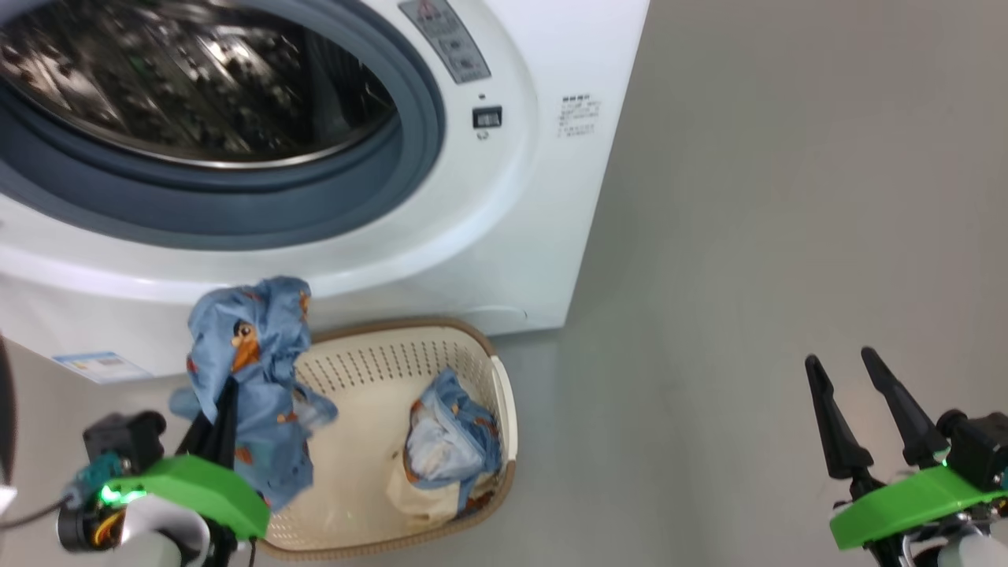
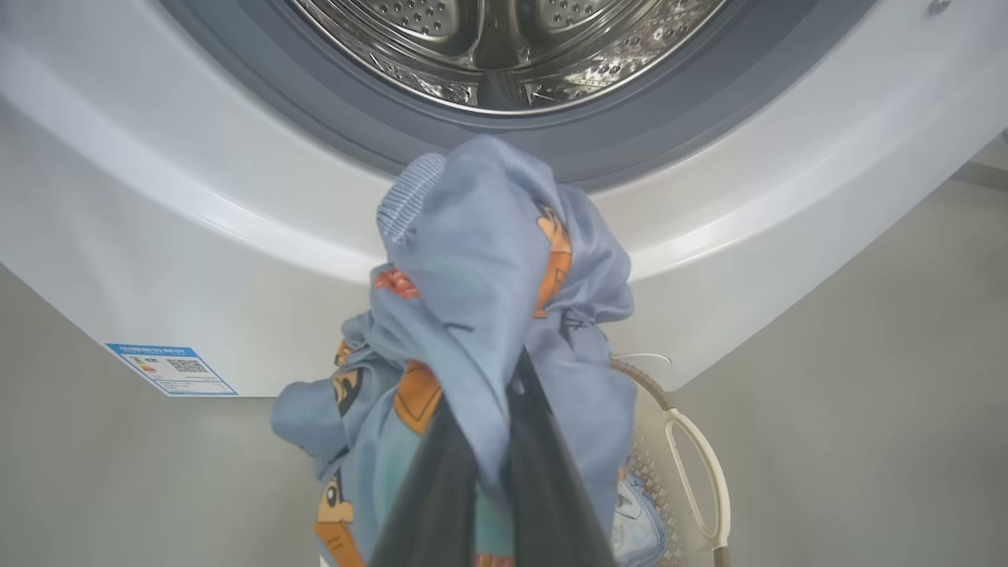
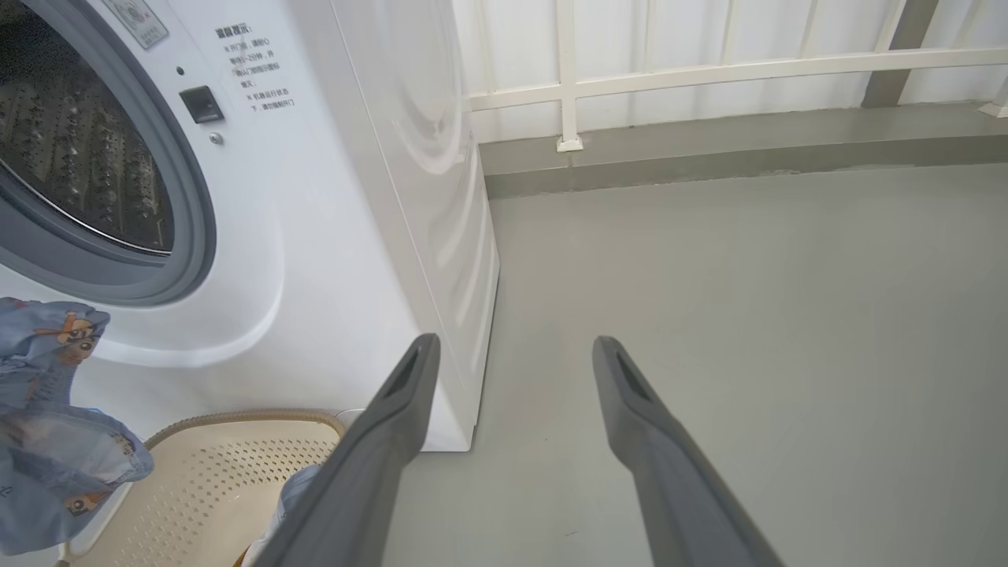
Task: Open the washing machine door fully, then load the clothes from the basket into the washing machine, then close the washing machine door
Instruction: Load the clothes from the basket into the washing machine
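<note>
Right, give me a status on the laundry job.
Done: the drum mouth stands uncovered, so opening looks finished. In hand: the left jaws are shut on a blue garment, held up at the basket rim, below the mouth. Left: that garment goes in, then the bundle lying in the basket, then the door gets closed. The right jaws are open and empty.

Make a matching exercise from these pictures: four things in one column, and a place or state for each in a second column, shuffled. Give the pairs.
Column one
1. left gripper
2. right gripper
3. basket
4. blue label

Column two
A. at a lower front corner of the washing machine
B. open, holding nothing
C. shut on a light blue garment
D. on the floor, with clothes inside

Pairs: 1-C, 2-B, 3-D, 4-A
</note>
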